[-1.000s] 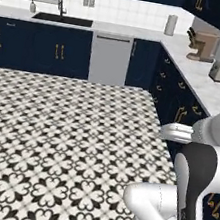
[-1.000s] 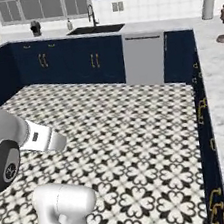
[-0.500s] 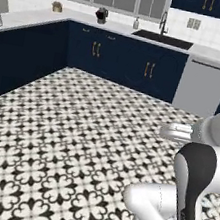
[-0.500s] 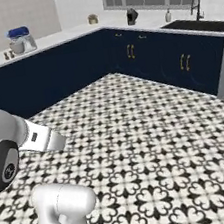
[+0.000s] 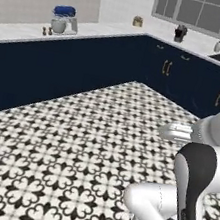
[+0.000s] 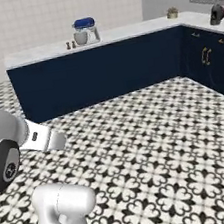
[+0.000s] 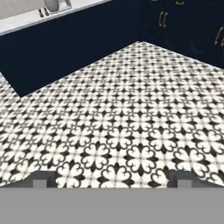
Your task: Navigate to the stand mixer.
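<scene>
the stand mixer with its rounded dark blue head, silver-grey bowl and pale grey base (image 5: pixel 64 19) stands upright on the white countertop (image 5: pixel 24 30) above the navy cabinets, well across the patterned black-and-white tile floor (image 5: pixel 76 142) from me. its head runs lengthwise along the counter, over the bowl (two tiny brown shakers (image 5: pixel 46 31) stand just beside it). my gripper (image 7: pixel 112 178) hangs over bare floor, fingertips (image 7: pixel 40 178) well apart with nothing between them.

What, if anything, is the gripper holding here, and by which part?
Nothing. The gripper holds nothing: only patterned floor lies between its fingers, and the stand mixer stands far off on the counter.
</scene>
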